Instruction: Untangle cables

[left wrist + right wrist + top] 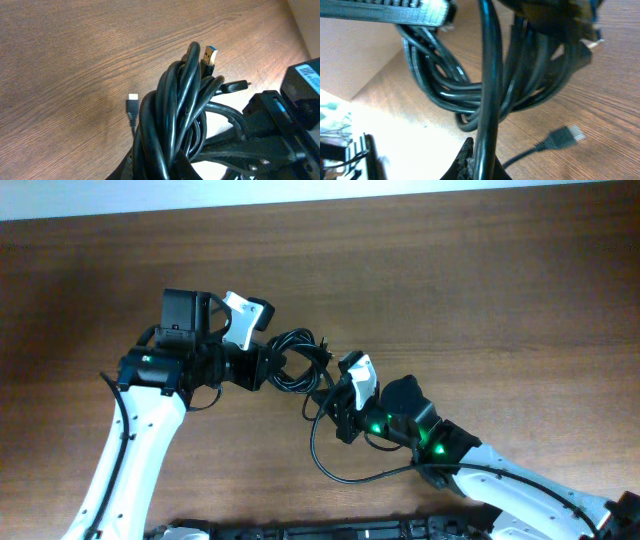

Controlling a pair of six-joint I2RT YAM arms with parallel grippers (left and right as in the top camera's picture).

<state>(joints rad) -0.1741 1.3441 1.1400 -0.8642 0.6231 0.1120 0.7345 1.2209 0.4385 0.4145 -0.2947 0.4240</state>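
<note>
The knotted bundle of thin black rubbery cables [295,358] hangs well above the brown wood-grain table [450,280], directly between the two arms. Its coils form a round, open ring between the grippers. The left gripper [262,367] meets the bundle's left side. Its wrist view shows the whole coil rising out of it, so I judge it clamped on the mass, though its fingers are buried under cords. The right gripper [328,392] sits at the lower right edge, pressed together on one single black cord [487,100] that runs straight up from between its pads into the coil. The next pull therefore likely goes right and toward the robot, away from the left grip, along that cord. The blue-tongued silvery USB plug [210,54] points away from both
</note>
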